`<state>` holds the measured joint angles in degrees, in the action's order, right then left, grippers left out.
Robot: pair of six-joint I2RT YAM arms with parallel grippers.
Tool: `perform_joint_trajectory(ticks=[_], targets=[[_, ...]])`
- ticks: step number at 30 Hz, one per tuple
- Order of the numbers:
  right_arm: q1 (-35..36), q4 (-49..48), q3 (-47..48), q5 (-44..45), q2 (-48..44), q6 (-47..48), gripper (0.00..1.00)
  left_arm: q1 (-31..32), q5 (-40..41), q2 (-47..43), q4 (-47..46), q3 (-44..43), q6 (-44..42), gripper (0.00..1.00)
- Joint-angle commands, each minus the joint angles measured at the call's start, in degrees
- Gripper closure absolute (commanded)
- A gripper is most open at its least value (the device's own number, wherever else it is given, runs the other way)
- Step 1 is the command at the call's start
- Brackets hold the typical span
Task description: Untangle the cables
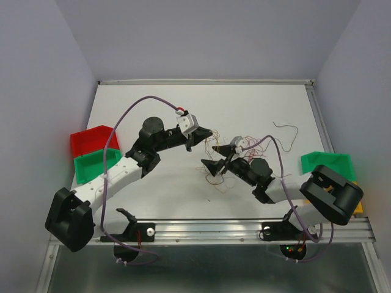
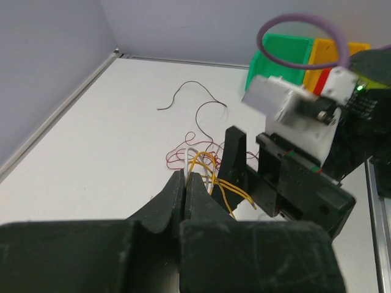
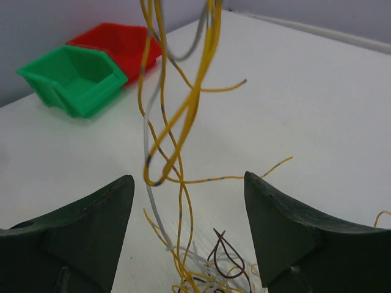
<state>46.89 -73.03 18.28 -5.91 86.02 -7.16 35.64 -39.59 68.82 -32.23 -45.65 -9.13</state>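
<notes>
At the left edge of the matte white table (image 1: pixel 153 104) sit two moulded plastic bins, a red bin (image 1: pixel 91 139) and a green bin (image 1: pixel 91 166). Near the table's centre, the left gripper (image 1: pixel 206 132) is clamped on the cables (image 1: pixel 215 160). Its tapered black fingers (image 2: pixel 171 198) meet, with thin yellow and white strands pinched at the tips. The strands hang in slack loops. The right gripper (image 3: pixel 186 177) stands wide apart, with its wedge-shaped fingers (image 3: pixel 287 226) flanking the hanging strands without contact. A dark brown loop (image 3: pixel 223 259) lies on the table below. One dark wire (image 1: pixel 285 129) lies apart to the right, near a second green bin (image 1: pixel 327 163).
</notes>
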Motion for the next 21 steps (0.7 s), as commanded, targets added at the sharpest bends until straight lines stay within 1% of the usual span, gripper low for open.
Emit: perform_joint_trajectory(ticks=[1,4,6,7,9,11,13,15,21], targets=[[0.0,-14.3,4.1,3.1,-7.3,2.5,0.23,0.2,2.3,-1.0,-1.8,-0.8,-1.7,1.0],[0.0,-9.1,5.2,3.4,-11.6,2.3,0.24,0.2,4.8,-2.5,-1.8,-0.7,-1.7,1.0],[0.0,-3.7,7.0,4.3,-14.9,2.2,0.29,0.3,5.0,-3.2,-1.8,-0.4,-1.6,1.0],[0.0,2.0,9.3,4.2,-15.7,2.6,0.29,0.3,4.6,-3.7,-1.8,-0.3,-1.6,1.0],[0.0,8.2,12.5,3.3,-16.8,2.9,0.31,0.2,4.2,-4.2,-1.8,-0.1,-1.4,1.0],[0.0,11.9,14.6,2.2,-17.0,3.3,0.35,0.2,4.3,-4.5,-1.8,-0.1,-1.5,1.0],[0.0,17.4,16.4,2.2,-17.0,3.5,0.35,0.2,4.5,-4.6,-1.7,-0.1,-1.3,1.0],[0.0,19.3,17.7,3.4,-17.0,3.6,0.32,0.2,4.3,-5.1,-1.8,-0.1,-1.2,1.0],[0.0,25.6,17.7,5.1,-20.4,3.9,0.32,0.3,6.2,-6.6,-1.9,0.4,-1.0,1.0]])
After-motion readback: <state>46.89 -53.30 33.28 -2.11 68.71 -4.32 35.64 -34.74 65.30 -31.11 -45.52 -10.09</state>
